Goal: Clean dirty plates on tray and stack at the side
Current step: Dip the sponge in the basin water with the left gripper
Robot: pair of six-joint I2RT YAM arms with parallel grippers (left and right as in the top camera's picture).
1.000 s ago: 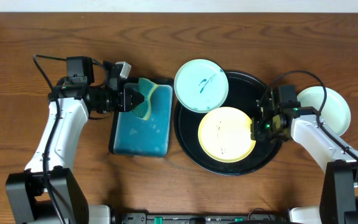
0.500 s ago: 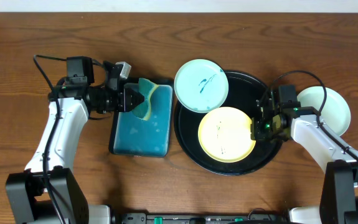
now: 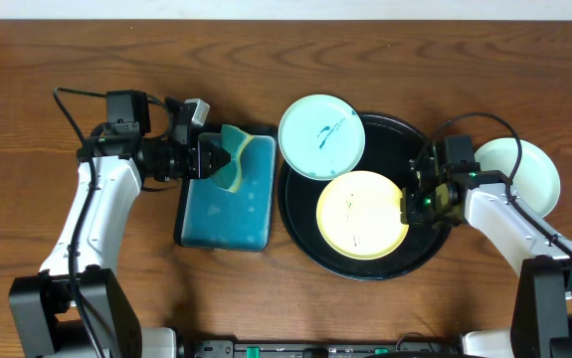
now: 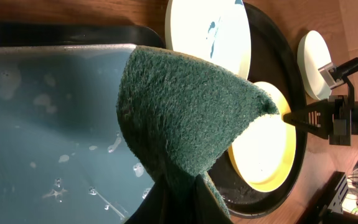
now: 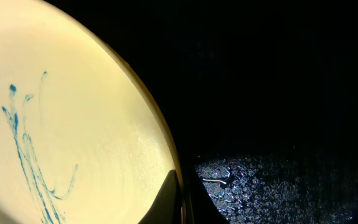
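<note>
Plates (image 3: 362, 214) on black tray (image 3: 420, 249), teal basin (image 3: 221, 214) beside, wooden table (image 3: 266, 80)

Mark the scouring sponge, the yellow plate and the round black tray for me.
scouring sponge (image 4: 185, 112), left wrist view, middle of its green face.
yellow plate (image 3: 362, 214), overhead view, centre of its well.
round black tray (image 3: 397, 147), overhead view, bare floor near the far rim.

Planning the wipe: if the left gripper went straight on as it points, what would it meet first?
The left gripper, sponge leading, would probably meet the scribbled mint plate just past the basin rim, if it clears that rim.
</note>
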